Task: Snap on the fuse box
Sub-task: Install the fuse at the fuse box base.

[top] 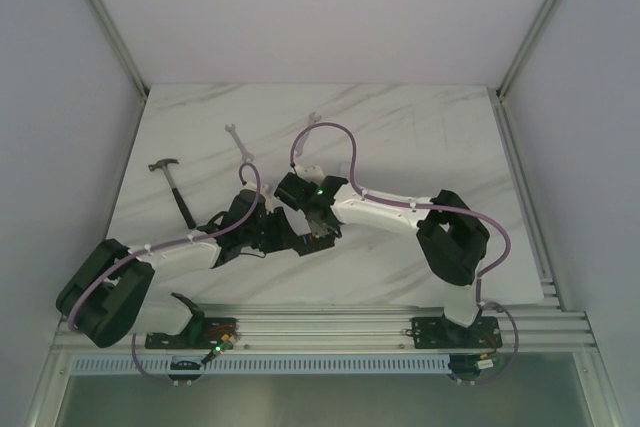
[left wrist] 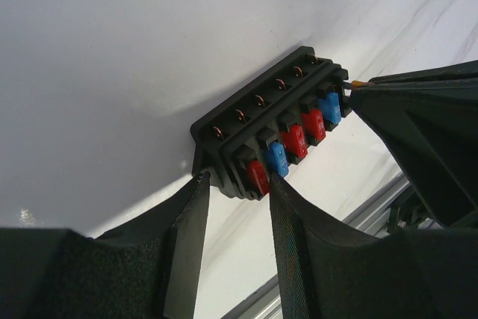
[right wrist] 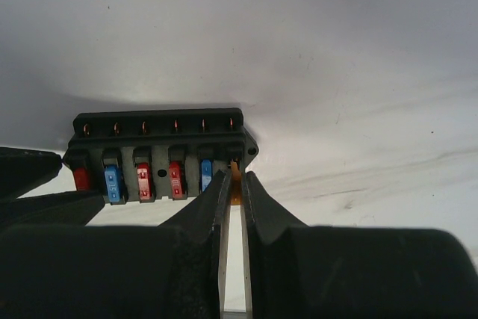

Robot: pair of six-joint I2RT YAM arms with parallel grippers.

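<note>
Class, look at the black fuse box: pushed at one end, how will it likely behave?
The fuse box looks like rigid moulded plastic, so probably won't flex. Small, on a smooth table, it may slide if the right gripper, holding an orange fuse, pushes; the left gripper clamping one end likely steadies it.

Robot test cell in a lab. The marble-print worktop (top: 420, 147) is boxed in by plain white walls (top: 330, 7) on aluminium framing (top: 105, 22). A slotted rail (top: 330, 327) along the near edge carries the left arm base (top: 190, 332) and right arm base (top: 455, 327), both cabled. A hammer (top: 175, 187) and two spanners (top: 238, 140) (top: 308, 125) lie loose on the left half.
</note>
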